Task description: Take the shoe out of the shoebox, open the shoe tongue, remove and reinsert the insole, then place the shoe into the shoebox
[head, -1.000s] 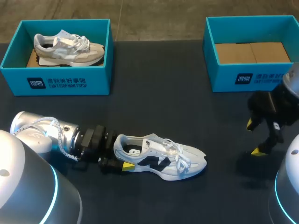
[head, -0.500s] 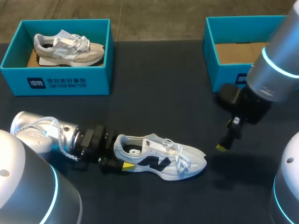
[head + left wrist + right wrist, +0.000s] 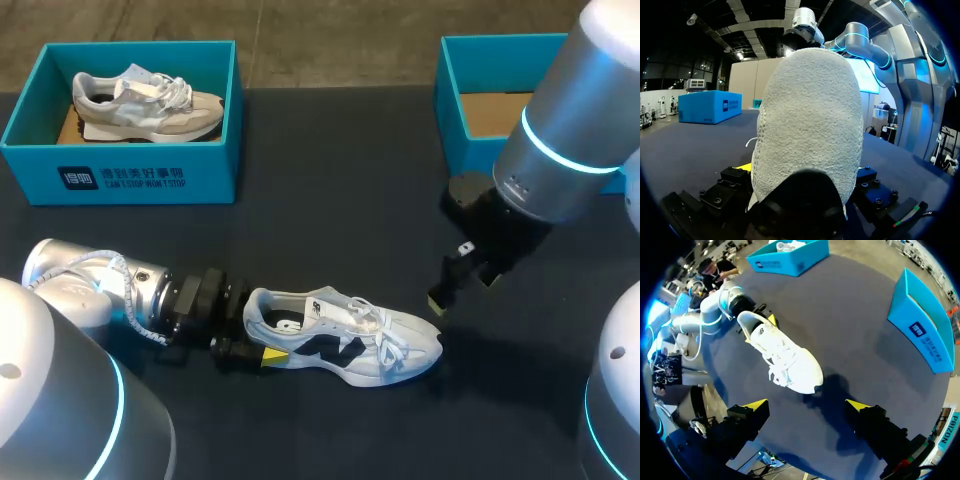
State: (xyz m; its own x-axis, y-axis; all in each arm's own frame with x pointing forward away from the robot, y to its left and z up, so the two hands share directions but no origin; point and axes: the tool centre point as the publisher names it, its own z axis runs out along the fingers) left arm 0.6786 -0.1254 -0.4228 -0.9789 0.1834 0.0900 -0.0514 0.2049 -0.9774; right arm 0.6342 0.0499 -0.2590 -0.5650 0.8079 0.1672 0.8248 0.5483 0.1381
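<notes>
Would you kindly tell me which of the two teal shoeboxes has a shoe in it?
The far-left shoebox, which holds a beige shoe; the far-right shoebox shows only bare cardboard inside.

Dark counter (image 3: 330, 180) carried a left shoebox (image 3: 120, 178) & a right shoebox (image 3: 455, 110) (both teal, well apart, at the far side); a white shoe (image 3: 345, 335) stood on its sole nearer the front, toe pointing right.

The shoe (image 3: 810, 115) heel fills my left wrist view, hiding part of my left gripper (image 3: 801, 186); my right arm (image 3: 562, 150) covers much of the far right shoebox (image 3: 468, 70).
</notes>
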